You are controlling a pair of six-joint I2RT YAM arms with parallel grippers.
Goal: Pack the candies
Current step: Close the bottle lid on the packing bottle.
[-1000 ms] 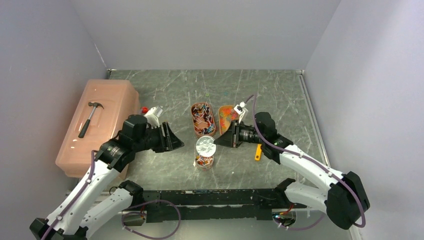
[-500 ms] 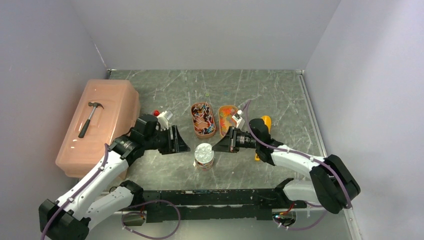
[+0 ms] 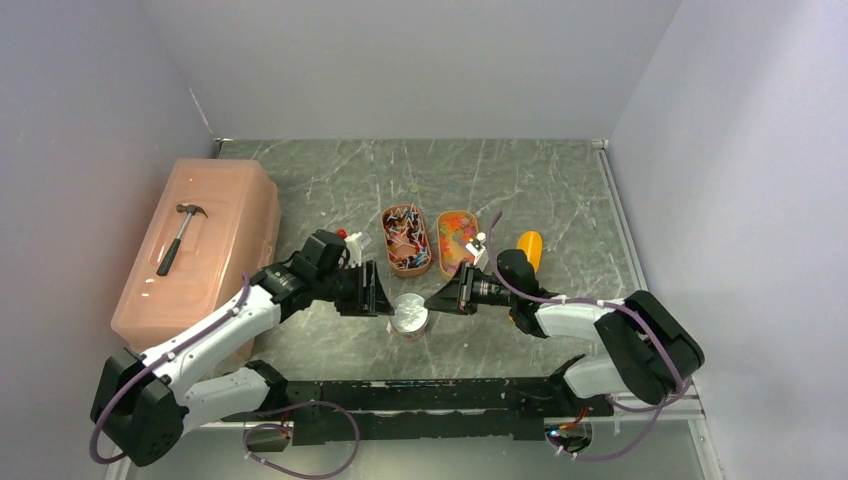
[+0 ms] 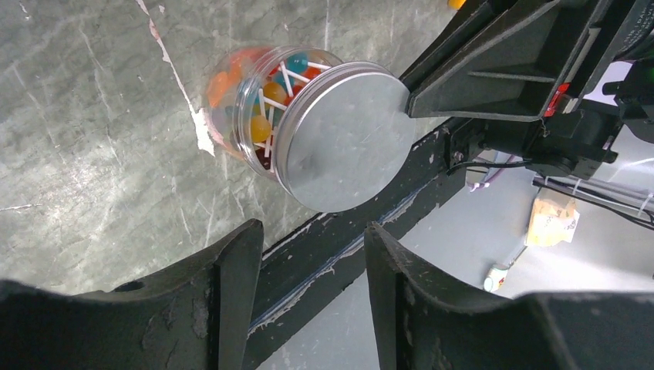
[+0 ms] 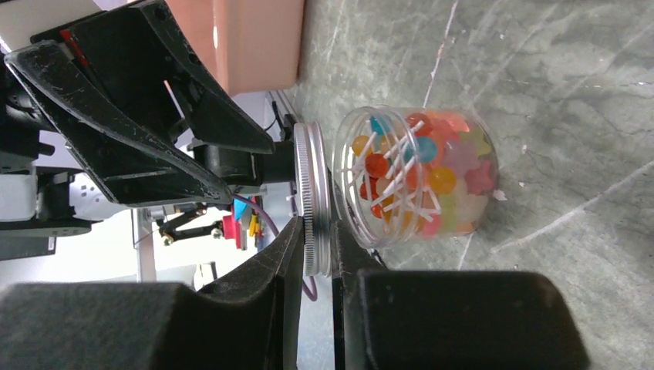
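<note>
A clear jar (image 5: 420,179) of coloured candies on white sticks stands on the table near the front; it also shows in the left wrist view as the jar (image 4: 247,104). My right gripper (image 5: 317,226) is shut on the rim of a silver lid (image 5: 311,196), holding it just off the jar's mouth with a thin gap. From above, the lid (image 3: 408,312) covers the jar (image 3: 409,331), with the right gripper (image 3: 434,298) to its right. My left gripper (image 3: 381,298) is open just left of the jar, nothing between its fingers (image 4: 235,262). More candies fill two oval trays (image 3: 406,266) (image 3: 449,262).
A yellow-orange scoop (image 3: 528,246) lies right of the trays. A pink lidded box (image 3: 230,190) with a hammer (image 3: 181,236) on top stands at the left. The black rail (image 4: 347,243) at the table's front edge runs just in front of the jar.
Both arms have moved in toward the jar and lower. The right gripper has brought the lid down close over the jar's mouth. The left gripper has come up beside the jar.
</note>
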